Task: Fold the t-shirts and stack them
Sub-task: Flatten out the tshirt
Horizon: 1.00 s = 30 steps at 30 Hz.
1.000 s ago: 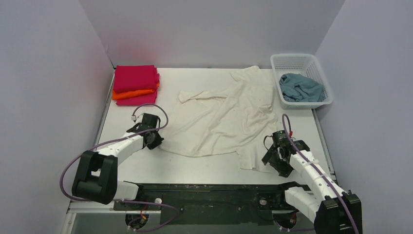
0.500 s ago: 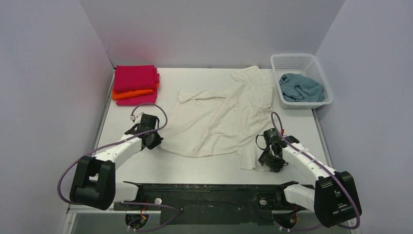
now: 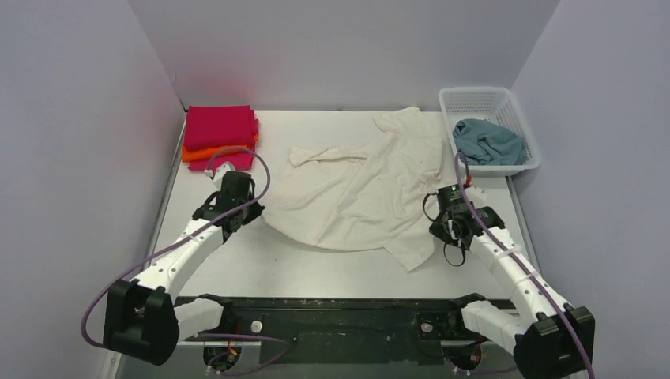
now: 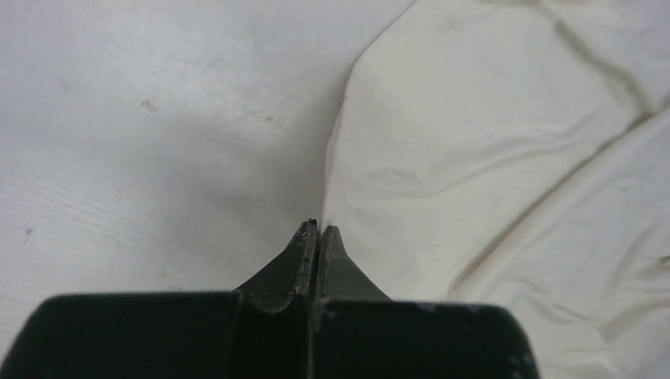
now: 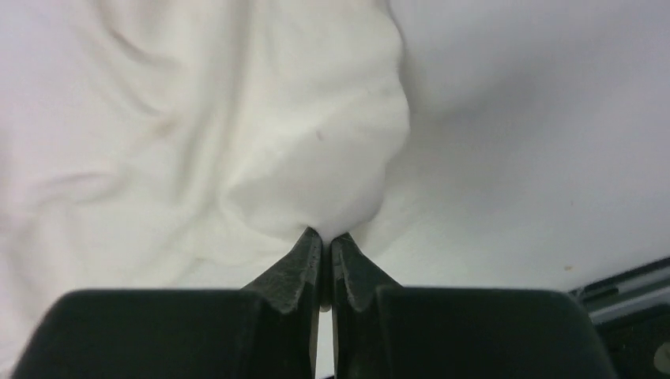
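A cream t-shirt lies spread and wrinkled across the middle of the table. My left gripper is shut at its left hem; in the left wrist view the cloth edge runs straight into the closed tips. My right gripper is shut on a bunched fold of the same shirt near its right side, with cloth pinched at the tips. A folded magenta t-shirt tops an orange one at the back left. A grey-blue t-shirt lies crumpled in the basket.
A white mesh basket stands at the back right corner. Grey walls close in the table on the left, back and right. A black rail with both arm bases runs along the near edge.
My right gripper has closed on the shirt's right side and moved away from the near edge. My left gripper has moved back too, and the shirt's near hem has shifted with both.
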Motion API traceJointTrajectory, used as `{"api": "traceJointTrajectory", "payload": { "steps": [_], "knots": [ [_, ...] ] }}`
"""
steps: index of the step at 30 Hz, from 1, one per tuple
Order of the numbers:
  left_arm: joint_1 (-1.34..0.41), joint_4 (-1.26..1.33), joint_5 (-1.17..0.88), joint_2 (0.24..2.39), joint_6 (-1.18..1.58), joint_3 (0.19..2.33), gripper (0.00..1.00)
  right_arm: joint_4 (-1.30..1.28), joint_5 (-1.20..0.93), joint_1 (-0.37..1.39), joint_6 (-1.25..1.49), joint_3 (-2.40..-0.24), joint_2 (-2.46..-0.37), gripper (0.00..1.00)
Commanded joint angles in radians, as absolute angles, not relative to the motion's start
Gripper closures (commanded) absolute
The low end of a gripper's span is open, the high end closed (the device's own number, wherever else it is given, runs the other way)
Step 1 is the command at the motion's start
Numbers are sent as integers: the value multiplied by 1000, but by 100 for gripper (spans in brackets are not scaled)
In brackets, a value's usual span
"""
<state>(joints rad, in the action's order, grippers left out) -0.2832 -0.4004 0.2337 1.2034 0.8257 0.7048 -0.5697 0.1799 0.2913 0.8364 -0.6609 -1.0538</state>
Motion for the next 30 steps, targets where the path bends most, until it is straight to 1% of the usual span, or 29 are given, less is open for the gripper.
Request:
{"api": "traceJointTrajectory", "payload": {
  "steps": [1,4,7,8,11,16,17,19,21,23,30],
  "knots": [
    [-300,-372,328,1063,795,884,100,-638,335,267,729,-936,-942,100],
    [-301,-368,361,1002,777,1002,100,-636,389,262,685,-1119,-912,100],
    [-301,-388,408,989,747,1127,100,-638,425,253,625,-1291,-916,100],
    [-301,-394,415,988,740,1199,100,-638,429,251,616,-1375,-924,100],
    [-301,-424,439,988,696,1374,100,-635,442,250,556,-1537,-942,100],
    [-301,-484,414,990,629,1612,100,-653,336,250,475,-1895,-1020,100],
    [-301,-494,408,990,619,1675,100,-667,318,249,461,-1939,-1031,100],
    [-301,-523,391,985,605,1761,100,-681,268,249,442,-2102,-1059,100],
    [-301,-551,373,978,592,1837,100,-685,237,251,423,-2200,-1075,100],
    [-301,-581,336,970,581,1908,100,-668,214,251,404,-2262,-1078,100],
    [-299,-672,243,931,567,2091,100,-567,143,249,354,-2332,-1025,100]
  ]
}}
